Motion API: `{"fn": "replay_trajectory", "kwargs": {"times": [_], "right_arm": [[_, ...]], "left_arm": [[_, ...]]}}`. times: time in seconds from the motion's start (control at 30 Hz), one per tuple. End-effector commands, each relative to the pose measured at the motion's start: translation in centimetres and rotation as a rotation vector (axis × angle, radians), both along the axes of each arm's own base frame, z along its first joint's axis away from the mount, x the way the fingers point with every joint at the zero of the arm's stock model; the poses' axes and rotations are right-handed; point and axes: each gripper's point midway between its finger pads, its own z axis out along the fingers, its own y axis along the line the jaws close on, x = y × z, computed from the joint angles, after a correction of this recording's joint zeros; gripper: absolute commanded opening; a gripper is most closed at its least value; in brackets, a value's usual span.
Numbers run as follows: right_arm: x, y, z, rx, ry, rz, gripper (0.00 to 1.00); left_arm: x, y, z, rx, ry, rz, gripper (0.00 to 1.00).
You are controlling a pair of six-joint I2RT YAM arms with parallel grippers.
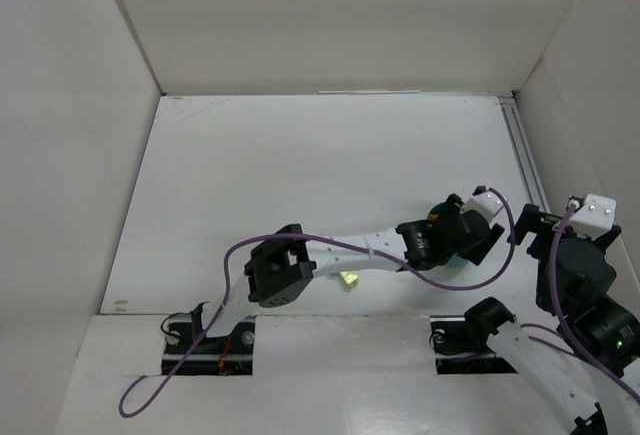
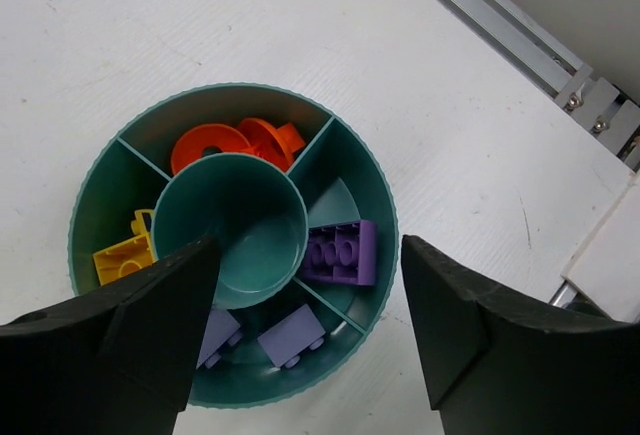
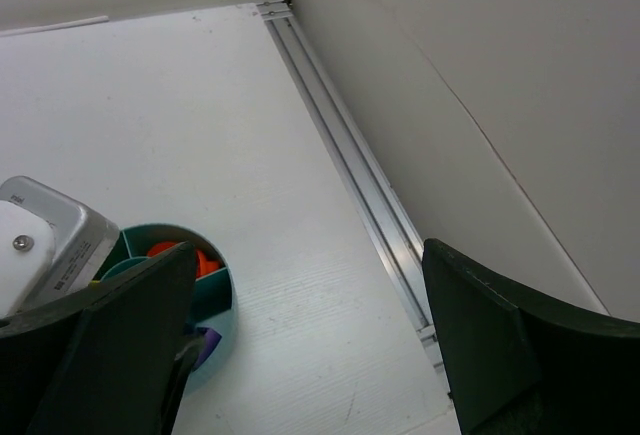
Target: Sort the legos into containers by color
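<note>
On table (image 1: 300, 185), top view only: lime brick (image 1: 348, 280).

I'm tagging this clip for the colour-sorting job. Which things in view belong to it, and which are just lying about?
Job: teal divided bowl; in it orange pieces, yellow brick, purple brick, lavender bricks; yellow-green brick on the table.
Lying about: aluminium rail, white side walls.

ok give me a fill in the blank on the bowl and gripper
In the left wrist view, the rounded plastic pieces in the top compartment of the round teal plastic bowl are ___.
The studded plastic brick right of its central cup is ___.
The left gripper hangs above the bowl, jaws ___.
Missing words: orange, purple, open.
</note>
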Motion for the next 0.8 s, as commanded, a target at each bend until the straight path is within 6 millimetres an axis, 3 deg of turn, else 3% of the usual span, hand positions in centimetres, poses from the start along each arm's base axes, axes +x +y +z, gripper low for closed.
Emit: {"fn": "replay_trajectory", "kwargs": {"times": [0.0,0.07,0.1,0.17,0.23,0.27,0.3,0.33,0.37,0.43,0.47,0.5,0.53,0.57,0.6,0.67,0.7,0.73,0.77], "right_arm": [[0.6,0.5,0.9,-0.002,-0.025,0.02,0.99],[0.8,0.5,1.3,-0.007,-0.029,0.021,0.99],[0.9,0.7,1.4,-0.001,-0.036,0.032,0.99],[1.4,1.0,2.0,-0.029,-0.032,0.05,0.99],[1.8,1.6,2.6,-0.037,-0.04,0.081,0.99],[1.9,1.7,2.8,-0.052,-0.031,0.092,0.99],[2.2,2.2,3.1,-0.057,-0.041,0.119,0.99],[2.6,2.6,3.1,-0.072,-0.033,0.143,0.99],[3.2,3.2,3.5,-0.101,-0.029,0.173,0.99],[4.1,5.0,3.7,-0.129,-0.025,0.269,0.99],[4.7,5.8,4.0,-0.139,-0.033,0.306,0.99],[5.7,6.7,3.7,-0.188,0.003,0.353,0.99],[6.4,8.3,2.9,-0.204,0.036,0.429,0.99],[7.1,9.3,2.7,-0.216,0.048,0.473,0.99],[8.5,10.8,1.3,-0.266,0.101,0.536,0.99],[9.6,14.2,-0.4,-0.282,0.137,0.705,0.99],[10.4,15.8,-1.6,-0.297,0.144,0.776,0.99],[11.0,17.5,-3.0,-0.344,0.178,0.864,0.99],[10.7,20.0,-3.9,-0.353,0.178,1.003,0.99]], "left_arm": [[0.2,1.2,7.7,-0.117,-0.079,0.007,0.74],[0.3,1.9,8.9,-0.13,-0.098,0.015,0.77],[0.5,2.4,10.5,-0.149,-0.115,0.026,0.78],[0.5,3.3,10.7,-0.137,-0.127,0.033,0.86],[0.5,4.5,12.9,-0.171,-0.146,0.045,0.93],[0.9,5.3,12.5,-0.158,-0.145,0.053,0.95],[1.4,6.1,12.8,-0.159,-0.146,0.065,0.96],[1.1,7.3,14.6,-0.197,-0.142,0.072,0.98],[2.0,8.7,13.1,-0.167,-0.125,0.086,0.99],[2.8,10.9,13.0,-0.175,-0.101,0.126,0.99],[3.0,12.7,14.6,-0.23,-0.081,0.158,0.99],[4.0,14.8,12.5,-0.197,-0.049,0.205,0.99],[4.6,16.5,12.1,-0.203,-0.029,0.252,0.99],[4.9,19.1,13.3,-0.234,-0.016,0.297,0.99],[5.8,21.6,10.7,-0.228,0.053,0.383,0.99],[6.4,25.7,8.6,-0.212,0.122,0.484,0.99],[6.3,27.9,9.0,-0.251,0.146,0.532,0.99],[6.7,30.7,5.8,-0.23,0.2,0.622,0.99],[6.5,32.1,4.7,-0.225,0.23,0.657,0.99]]}}
